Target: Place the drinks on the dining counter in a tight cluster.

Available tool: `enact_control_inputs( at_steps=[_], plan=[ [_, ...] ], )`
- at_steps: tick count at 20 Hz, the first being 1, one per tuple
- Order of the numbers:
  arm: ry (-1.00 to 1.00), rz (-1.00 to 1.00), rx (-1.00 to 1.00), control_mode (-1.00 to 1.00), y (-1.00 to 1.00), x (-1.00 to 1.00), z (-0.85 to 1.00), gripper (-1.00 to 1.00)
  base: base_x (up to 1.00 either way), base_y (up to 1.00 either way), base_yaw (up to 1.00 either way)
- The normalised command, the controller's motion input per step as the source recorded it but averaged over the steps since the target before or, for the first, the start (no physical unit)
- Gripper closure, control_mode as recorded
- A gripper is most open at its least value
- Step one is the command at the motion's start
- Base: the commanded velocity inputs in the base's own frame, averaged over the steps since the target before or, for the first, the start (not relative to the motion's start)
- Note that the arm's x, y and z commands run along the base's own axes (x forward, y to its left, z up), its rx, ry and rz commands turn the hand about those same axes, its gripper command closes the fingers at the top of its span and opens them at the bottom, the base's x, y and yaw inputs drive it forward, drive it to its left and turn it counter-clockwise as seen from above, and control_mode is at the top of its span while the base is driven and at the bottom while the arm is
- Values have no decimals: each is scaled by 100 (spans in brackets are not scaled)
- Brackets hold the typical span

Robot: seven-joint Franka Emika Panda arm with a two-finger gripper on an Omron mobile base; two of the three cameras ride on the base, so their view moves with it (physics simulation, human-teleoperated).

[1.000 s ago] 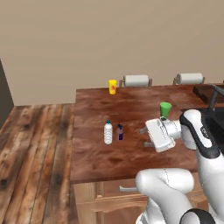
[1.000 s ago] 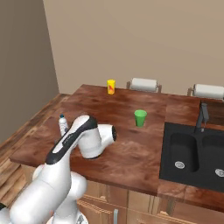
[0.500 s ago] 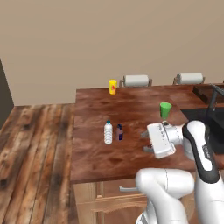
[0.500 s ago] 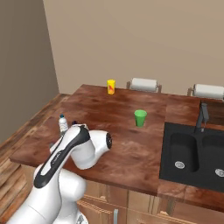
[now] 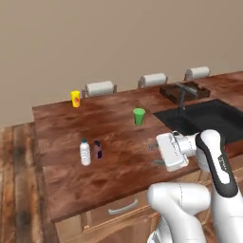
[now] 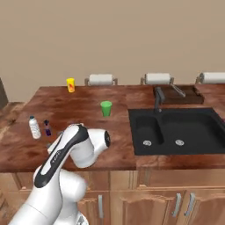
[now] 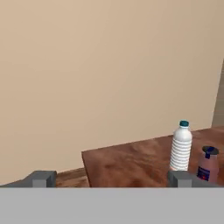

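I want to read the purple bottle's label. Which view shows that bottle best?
The hand view: the purple bottle looms large beside the water bottle, though cut off low. Both base views show it tiny.

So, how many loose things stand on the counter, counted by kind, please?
Bottles: 2, the water bottle and the purple bottle
Cups: 2, the yellow cup and the green cup
Total: 4
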Motion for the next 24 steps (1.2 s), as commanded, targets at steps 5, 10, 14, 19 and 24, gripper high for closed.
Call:
enact_control_inputs(
  at_steps=[5, 10, 14, 19, 24],
  plan=[
    [0, 0, 0, 100, 0, 0, 0, -100, -11, 1, -86],
    [0, 0, 0, 100, 0, 0, 0, -100, 0, 1, -96],
    [0, 0, 0, 100, 0, 0, 0, -100, 0, 2, -96],
    [0, 0, 0, 100, 0, 0, 0, -100, 0, 2, -97],
    [0, 0, 0, 100, 0, 0, 0, -100, 0, 0, -99]
  ],
)
